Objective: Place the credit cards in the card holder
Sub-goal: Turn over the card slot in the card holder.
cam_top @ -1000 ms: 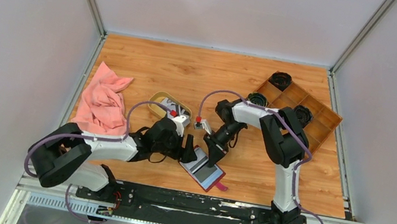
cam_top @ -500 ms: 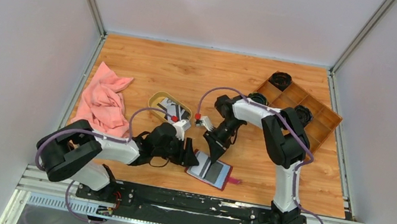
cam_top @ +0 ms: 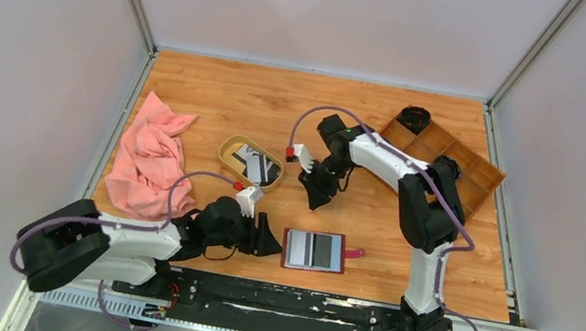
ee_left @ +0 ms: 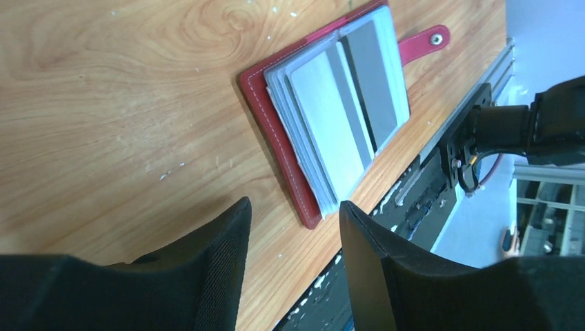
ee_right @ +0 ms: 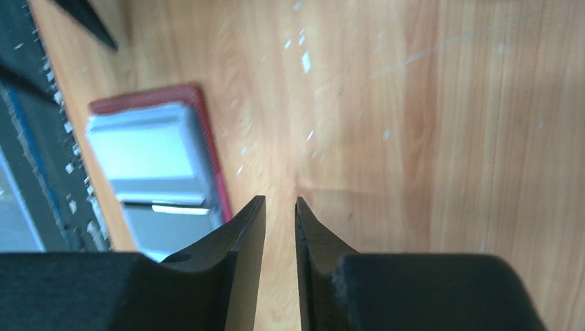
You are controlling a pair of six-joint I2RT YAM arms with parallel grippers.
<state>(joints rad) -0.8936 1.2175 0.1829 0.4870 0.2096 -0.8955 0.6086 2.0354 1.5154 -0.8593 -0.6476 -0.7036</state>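
The card holder (cam_top: 314,251) lies open and flat near the front edge, dark red with grey pockets up and its snap tab to the right. It also shows in the left wrist view (ee_left: 331,110) and the right wrist view (ee_right: 152,172). Credit cards (cam_top: 253,162), black and pale, lie in the oval tan dish (cam_top: 230,148). My left gripper (cam_top: 270,242) (ee_left: 294,203) sits low just left of the holder, open and empty, apart from it. Further back over bare wood, my right gripper (cam_top: 315,198) (ee_right: 280,198) shows a narrow gap between its fingers with nothing in it.
A pink cloth (cam_top: 149,156) lies at the left. A brown wooden compartment tray (cam_top: 449,164) with black round things stands at the back right. The metal rail (cam_top: 285,302) runs along the front edge close to the holder.
The card holder has turned from a slant to lie square and flat. My left gripper has moved slightly toward the front and narrowed. My right gripper has left the holder, moving toward the back.
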